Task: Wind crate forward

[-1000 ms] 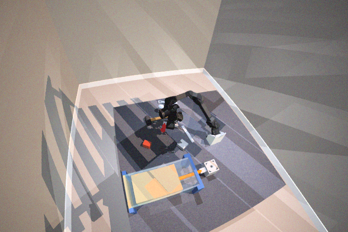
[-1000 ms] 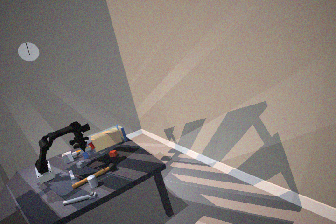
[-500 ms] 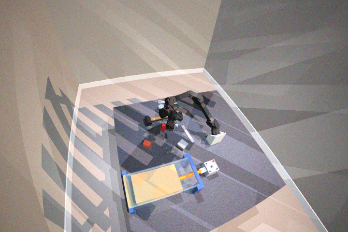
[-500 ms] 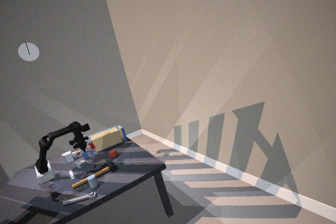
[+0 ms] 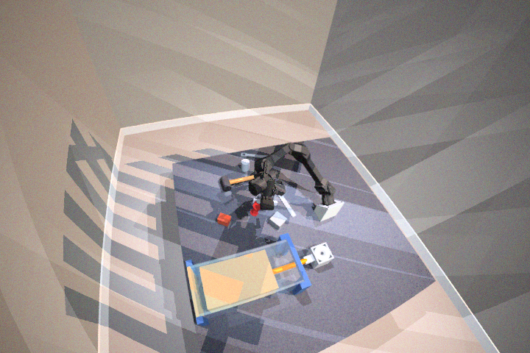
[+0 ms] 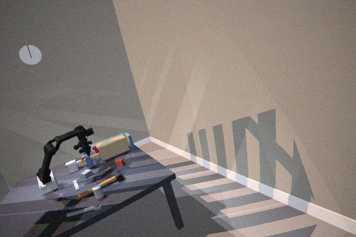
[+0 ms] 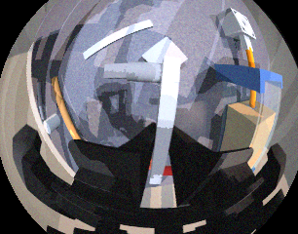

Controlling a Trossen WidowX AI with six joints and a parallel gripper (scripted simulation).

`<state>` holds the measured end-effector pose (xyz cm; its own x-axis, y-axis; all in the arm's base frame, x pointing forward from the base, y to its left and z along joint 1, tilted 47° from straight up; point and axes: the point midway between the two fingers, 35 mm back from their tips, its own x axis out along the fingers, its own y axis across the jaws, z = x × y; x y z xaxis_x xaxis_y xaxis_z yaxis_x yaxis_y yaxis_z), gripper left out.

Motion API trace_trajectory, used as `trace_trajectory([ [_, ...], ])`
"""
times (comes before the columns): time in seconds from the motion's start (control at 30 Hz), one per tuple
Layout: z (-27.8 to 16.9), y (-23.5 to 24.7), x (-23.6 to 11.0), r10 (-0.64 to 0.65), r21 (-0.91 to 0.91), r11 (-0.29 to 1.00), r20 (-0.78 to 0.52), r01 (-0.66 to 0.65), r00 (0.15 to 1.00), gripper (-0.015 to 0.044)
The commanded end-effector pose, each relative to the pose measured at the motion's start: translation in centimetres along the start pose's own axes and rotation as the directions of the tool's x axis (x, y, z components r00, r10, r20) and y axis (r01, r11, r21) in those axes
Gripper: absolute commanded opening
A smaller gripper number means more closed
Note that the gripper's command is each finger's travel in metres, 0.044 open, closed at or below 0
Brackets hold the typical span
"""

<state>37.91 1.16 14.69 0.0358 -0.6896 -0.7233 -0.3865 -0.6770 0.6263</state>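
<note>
Bench (image 5: 357, 266): dark top, seen from above, with the arm's pale base block (image 5: 331, 211) at about 2 o'clock from the bench centre.

Gripper (image 5: 262, 204): carried above the tool cluster, clenched on the winch handle (image 7: 164, 113). In the wrist view the handle is seen as a pale grey bar running away from the fingers, with a cross arm at its far part and a red grip (image 5: 255, 207) near the fingers. It is held clear of the bench top in the exterior view.

Winch (image 5: 322, 254): pale cube with a round hole on top, at 3 o'clock from the cubby mouth, well apart from the gripper.

Strap (image 5: 288, 266): orange, run from the winch into the cubby.

Guard cubby (image 5: 191, 266): low, clear-panelled, blue-posted, at 6 o'clock from the gripper.

Crate (image 5: 238, 276): tan, sitting flat inside, toward the rear; a gap is left between its front and the blue frame (image 5: 292, 254) at the mouth.

Other items: hammer (image 5: 236, 180) at 10 o'clock from the gripper; small grey cylinder (image 5: 244, 165); wrench (image 6: 83, 210); red block (image 5: 223, 219); pale block (image 5: 277, 219); white strip (image 5: 288, 207).
</note>
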Motion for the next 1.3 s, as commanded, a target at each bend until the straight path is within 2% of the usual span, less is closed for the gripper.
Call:
trace_trajectory([
  [0.0,1.6,-3.3,-0.7,-0.022,-0.054,0.998,-0.002,0.022,1.000,0.0000],
  [0.6,11.8,-15.2,-1.3,-0.048,-0.239,0.970,0.039,0.055,0.998,0.0000],
  [1.27,26.4,-22.5,0.3,0.010,-0.422,0.906,0.034,0.005,0.999,0.0000],
])
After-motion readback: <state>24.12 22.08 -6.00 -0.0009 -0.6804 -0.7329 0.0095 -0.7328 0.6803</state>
